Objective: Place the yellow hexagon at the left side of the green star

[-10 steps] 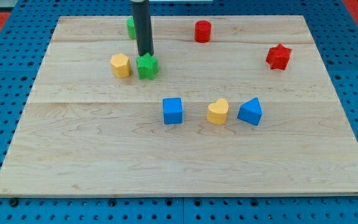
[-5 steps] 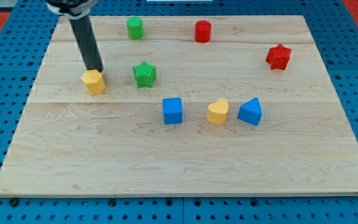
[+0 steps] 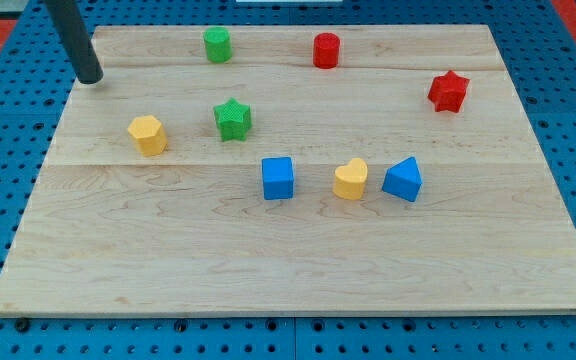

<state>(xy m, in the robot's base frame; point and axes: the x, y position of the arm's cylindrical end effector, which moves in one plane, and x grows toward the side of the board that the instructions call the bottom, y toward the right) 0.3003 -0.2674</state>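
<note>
The yellow hexagon [image 3: 148,134] lies on the wooden board [image 3: 298,270], to the left of the green star [image 3: 233,119] and slightly lower in the view, with a gap of about one block width between them. My tip [image 3: 90,79] stands near the board's upper left corner, up and to the left of the yellow hexagon, touching no block.
A green cylinder [image 3: 217,44] and a red cylinder [image 3: 326,50] sit near the view's top. A red star [image 3: 448,91] is at the right. A blue cube [image 3: 278,178], a yellow heart [image 3: 350,179] and a blue triangular block [image 3: 402,180] form a row mid-board.
My tip went from the green star to the yellow hexagon, which slid left and down, then moved away up and left. The green star shifted slightly.
</note>
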